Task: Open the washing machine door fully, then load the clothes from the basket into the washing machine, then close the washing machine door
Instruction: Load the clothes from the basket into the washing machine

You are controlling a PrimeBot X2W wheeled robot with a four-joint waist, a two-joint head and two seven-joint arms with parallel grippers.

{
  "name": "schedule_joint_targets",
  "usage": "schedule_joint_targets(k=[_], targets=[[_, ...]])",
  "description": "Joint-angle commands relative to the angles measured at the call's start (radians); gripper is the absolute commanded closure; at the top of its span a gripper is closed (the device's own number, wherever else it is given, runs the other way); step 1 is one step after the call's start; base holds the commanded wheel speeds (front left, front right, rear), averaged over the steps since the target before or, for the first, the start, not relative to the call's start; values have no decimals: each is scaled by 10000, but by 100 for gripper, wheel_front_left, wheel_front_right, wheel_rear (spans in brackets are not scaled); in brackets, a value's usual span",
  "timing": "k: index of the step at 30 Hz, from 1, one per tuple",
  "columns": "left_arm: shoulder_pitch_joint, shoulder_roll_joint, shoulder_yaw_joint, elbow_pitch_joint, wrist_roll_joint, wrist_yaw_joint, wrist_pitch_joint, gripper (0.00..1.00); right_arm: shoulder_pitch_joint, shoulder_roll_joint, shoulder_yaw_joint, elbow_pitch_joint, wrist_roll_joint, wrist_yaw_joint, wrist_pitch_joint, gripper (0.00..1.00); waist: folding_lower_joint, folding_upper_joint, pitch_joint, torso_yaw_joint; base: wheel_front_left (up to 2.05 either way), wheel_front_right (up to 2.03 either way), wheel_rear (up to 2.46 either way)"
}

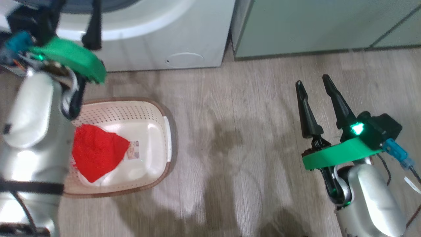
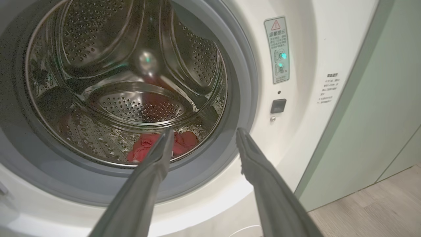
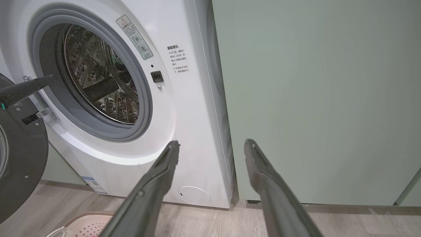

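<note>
Washing machine door open wide; red cloth spread in basket; red cloth inside washing machine.

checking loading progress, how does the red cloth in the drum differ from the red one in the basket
The drum cloth is bunched in the drum; the basket cloth lies spread in a rough triangle in the basket. The drum cloth shows red alone; the basket cloth has white cloth at its lower edge. Both are red.
</note>
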Motion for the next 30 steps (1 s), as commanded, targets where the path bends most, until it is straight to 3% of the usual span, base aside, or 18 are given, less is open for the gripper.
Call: schedule_joint_targets(k=[1,30], targets=[[148,130,494,-496,211,-82,-93,0,137,-18,127,-267,-157,0,-65,0,1,-1,-403,258,0,0,0],[4455,-1703,2261,-1893,1264,-618,-93,0,985,-18,-4,-82,-377,0,-65,0,1,-1,-2174,1229,0,0,0]])
